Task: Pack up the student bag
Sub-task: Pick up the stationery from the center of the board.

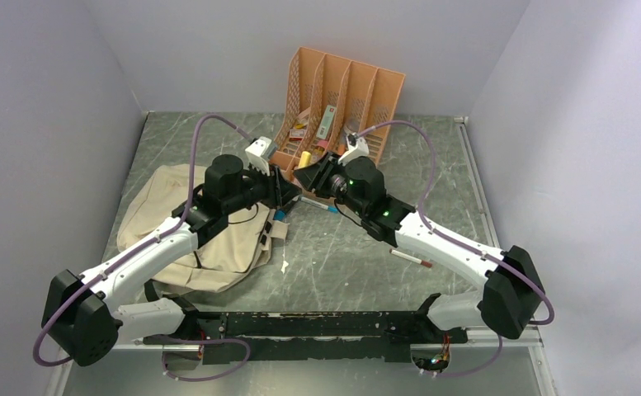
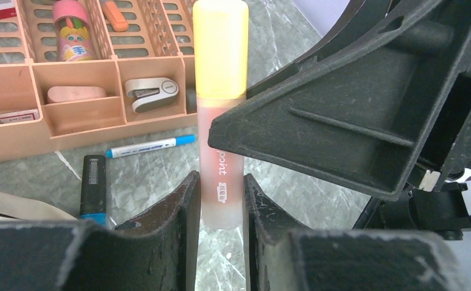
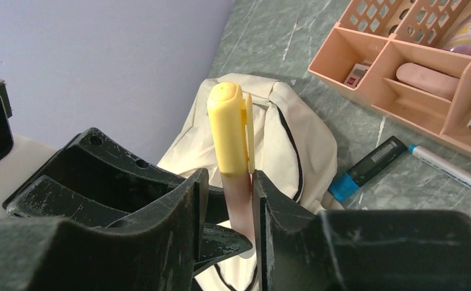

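Beige fabric, soft and creased, makes up the bag, with dark zip lines curving across it and black strap pieces showing at its near edge. It lies flat and slumped on the left half of the worktop, partly under the left arm. Its long axis runs on a diagonal from far left to near right. The zipped edge, with a small pale tag, faces the middle of the worktop. Whether the zip is undone cannot be told.

The worktop is grey-green stone-patterned sheet with pale veins, closed in on 3 sides by plain pale lilac-grey walls. At the far middle an orange lattice organizer leans back, with small items in its front trays. Just in front of it lie a white pen with a blue cap and a black marker with a blue end. The marker sits just beside the bag's edge.

The 2 arms meet above the worktop between the bag and the organizer, just right of the bag. Between them stands a highlighter with a yellow cap and a frosted pink barrel. The left end effector is clamped on the lower barrel, both fingers pressed against it. The right end effector has 1 finger on each side of the barrel below the cap. A thin dark gap shows on 1 side, so it is not squeezing yet.
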